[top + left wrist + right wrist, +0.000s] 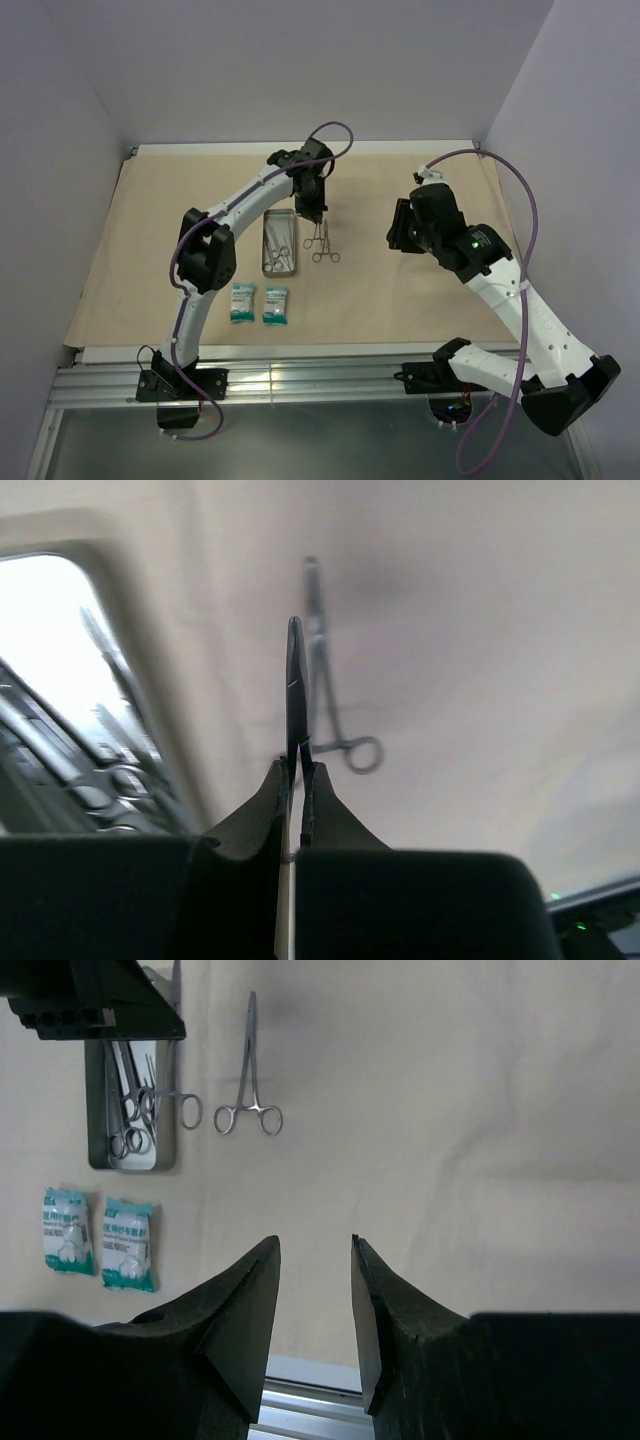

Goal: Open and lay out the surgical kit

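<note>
A: What is pinched by the left gripper [297, 770]?

B: A thin instrument [294, 680] is clamped between jaws pressed almost together. It is seen edge-on, jutting out ahead of them, so scissors and tweezers cannot be told apart. It is held over the drape [420, 290], which is spread flat on the bench [300, 352].

A: Where is the rest of the kit found?

B: The tray [135, 1163] is set left of centre, with more instruments inside. A pair of forceps [248, 1070] is laid on the drape just beside the tray's right side, tips toward the far wall and rings toward the arm bases. One teal-white packet [243, 302] and a second packet [276, 305] are placed side by side, nearer the bases.

A: On which relation is the next move judged to turn?

B: The held instrument's long axis is lined up roughly with the forceps, which lie just to its right. If it is to be laid down, bare drape beside the forceps would be wanted, with the axes parallel so that no rings are overlapped.

A: Which arm is better placed?

B: The left, being right at the spot. The right gripper [315, 1242] is held well apart to the right, its jaws partly spread with nothing between them.
</note>
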Tool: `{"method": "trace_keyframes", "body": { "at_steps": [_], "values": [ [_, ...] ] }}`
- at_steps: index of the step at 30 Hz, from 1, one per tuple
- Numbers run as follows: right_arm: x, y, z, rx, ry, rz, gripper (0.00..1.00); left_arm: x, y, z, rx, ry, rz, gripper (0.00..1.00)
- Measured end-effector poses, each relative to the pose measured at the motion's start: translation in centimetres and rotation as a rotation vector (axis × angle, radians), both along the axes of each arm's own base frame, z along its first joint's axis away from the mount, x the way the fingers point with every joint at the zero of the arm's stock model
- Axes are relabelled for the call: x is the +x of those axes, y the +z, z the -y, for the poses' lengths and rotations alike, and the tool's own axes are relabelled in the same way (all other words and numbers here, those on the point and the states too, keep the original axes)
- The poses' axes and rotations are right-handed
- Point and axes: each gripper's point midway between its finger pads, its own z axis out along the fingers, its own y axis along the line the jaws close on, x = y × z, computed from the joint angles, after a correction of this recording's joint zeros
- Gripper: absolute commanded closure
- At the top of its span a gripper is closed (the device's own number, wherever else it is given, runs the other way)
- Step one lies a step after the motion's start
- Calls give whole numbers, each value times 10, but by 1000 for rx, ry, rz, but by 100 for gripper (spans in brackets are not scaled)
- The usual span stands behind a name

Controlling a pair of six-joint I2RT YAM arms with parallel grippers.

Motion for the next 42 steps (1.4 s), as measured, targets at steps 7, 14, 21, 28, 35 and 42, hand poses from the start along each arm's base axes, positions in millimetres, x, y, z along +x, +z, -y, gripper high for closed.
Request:
{"method": "trace_keyframes", "body": {
  "at_steps": [7,14,21,28,35,42],
  "values": [
    [-6,2,2,1,13,9,58,-17,9,43,-89,12,-9,100],
    [-22,12,10,15,26,37,58,-18,-19,77,-119,35,-34,100],
    [-33,13,17,7,28,39,57,-18,-48,93,-124,47,-54,100],
    [-36,10,19,-10,31,24,58,-8,-47,104,-169,56,-29,100],
    [-36,7,21,-20,29,17,58,-4,-44,110,-197,48,-12,100],
    [-37,5,23,-33,25,11,58,-4,-53,111,-192,46,-22,100]
  ]
}}
